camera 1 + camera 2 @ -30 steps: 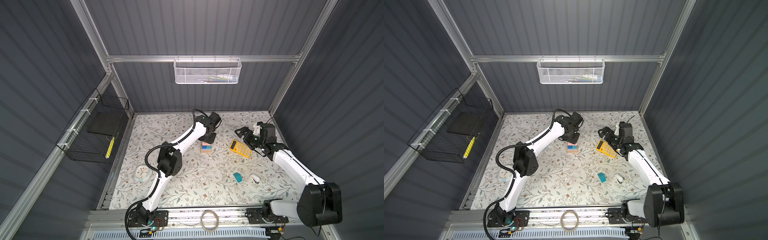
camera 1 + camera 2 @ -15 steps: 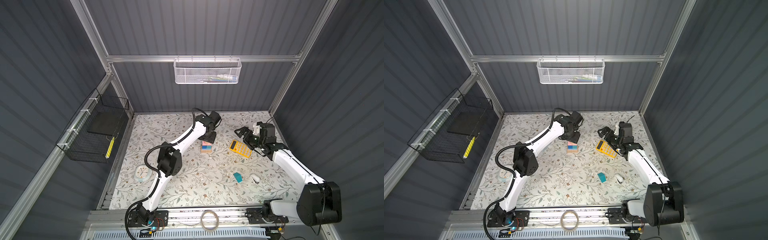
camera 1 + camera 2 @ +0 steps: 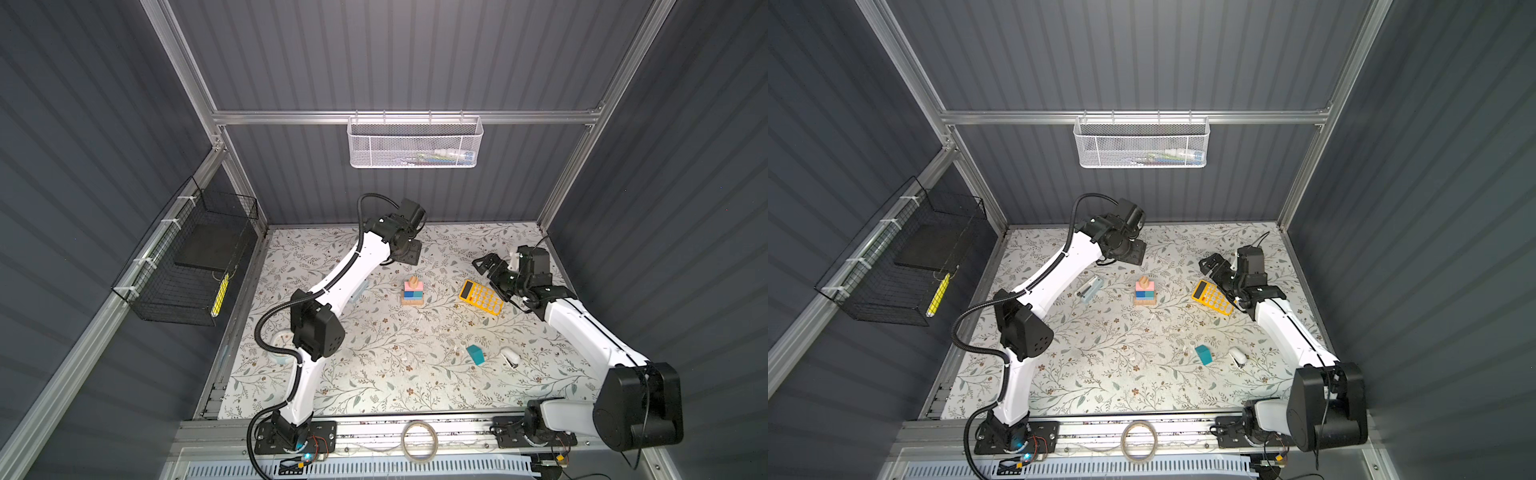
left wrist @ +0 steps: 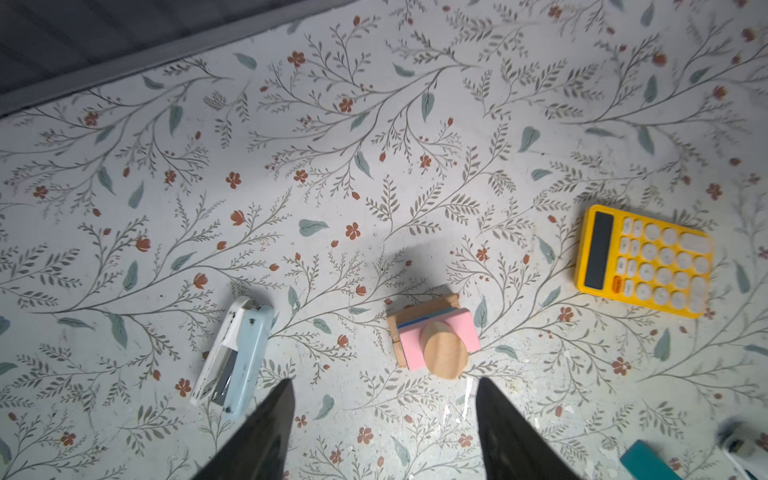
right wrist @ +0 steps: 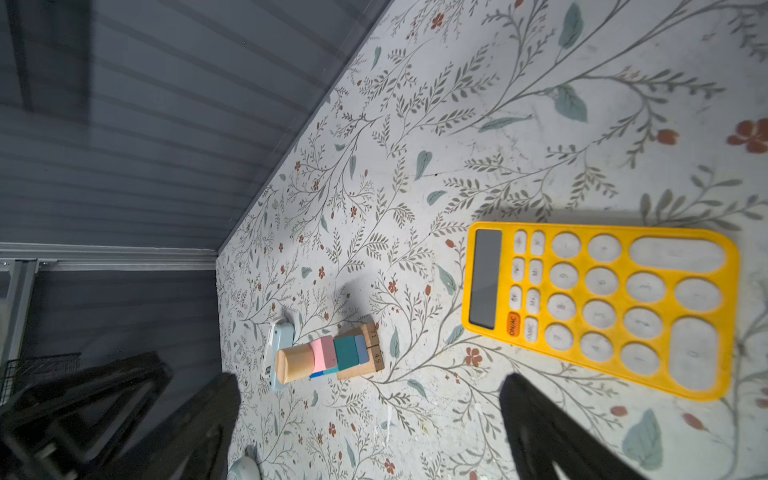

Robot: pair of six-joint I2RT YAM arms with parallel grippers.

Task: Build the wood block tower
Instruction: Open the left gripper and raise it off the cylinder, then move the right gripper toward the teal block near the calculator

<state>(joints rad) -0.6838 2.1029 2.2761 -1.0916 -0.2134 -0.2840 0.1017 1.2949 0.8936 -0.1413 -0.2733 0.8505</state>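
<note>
While the multicoloured wood block tower (image 3: 412, 292) is standing on the tabletop (image 3: 374, 374) under a tan wooden cylinder (image 4: 444, 351), the teal pointed roof block (image 3: 475, 354) is lying well apart, unplaced, and the left tool (image 4: 382, 380) and right tool (image 5: 368, 378) are hovering spread, empty.

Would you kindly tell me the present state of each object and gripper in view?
wood block tower: upright, tan cylinder on top, touched by neither gripper
teal block: lying loose, apart from the tower
left gripper: open, empty, raised beside the tower
right gripper: open, empty
yellow calculator: lying flat, keys up
stapler: lying down, untouched
</note>
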